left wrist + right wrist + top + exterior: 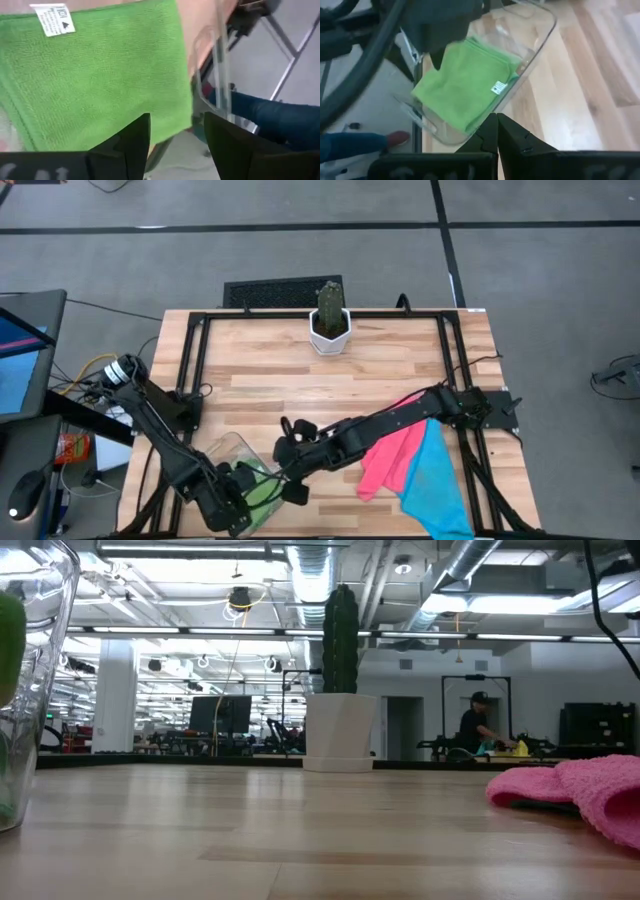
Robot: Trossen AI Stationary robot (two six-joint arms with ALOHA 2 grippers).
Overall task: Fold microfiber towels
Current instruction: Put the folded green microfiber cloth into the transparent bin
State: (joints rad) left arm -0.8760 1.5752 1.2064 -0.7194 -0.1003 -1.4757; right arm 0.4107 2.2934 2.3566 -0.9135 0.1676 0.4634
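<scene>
Currently the green towel (462, 87) sits folded inside the clear plastic bin (530, 42) at the table's (330, 390) front-left corner, white care tag (498, 87) facing up. In the high view only a slice of that green cloth shows, under both arms.

Left gripper (172, 142) is over the bin, just above the green towel, fingers apart, nothing between them. The left wrist view shows the towel's weave and tag close up, with the bin wall beside it.

Right gripper (496, 132) is above the bin's right rim, fingers pressed together, nothing visibly pinched. The right arm reaches diagonally across the table from the right side toward the bin.

Pink towel (392, 455) and blue towel (435, 480) lie at the front right of the table, touching, pink partly over the blue edge, both rumpled and partly under the right arm. The blue one hangs past the front edge. In the low view the pink towel is a bunched heap on the wood at right.

A potted cactus in a white pot (329, 330) stands at the back centre, well apart from the towels. A person (475, 730) is far off in the room behind.
</scene>
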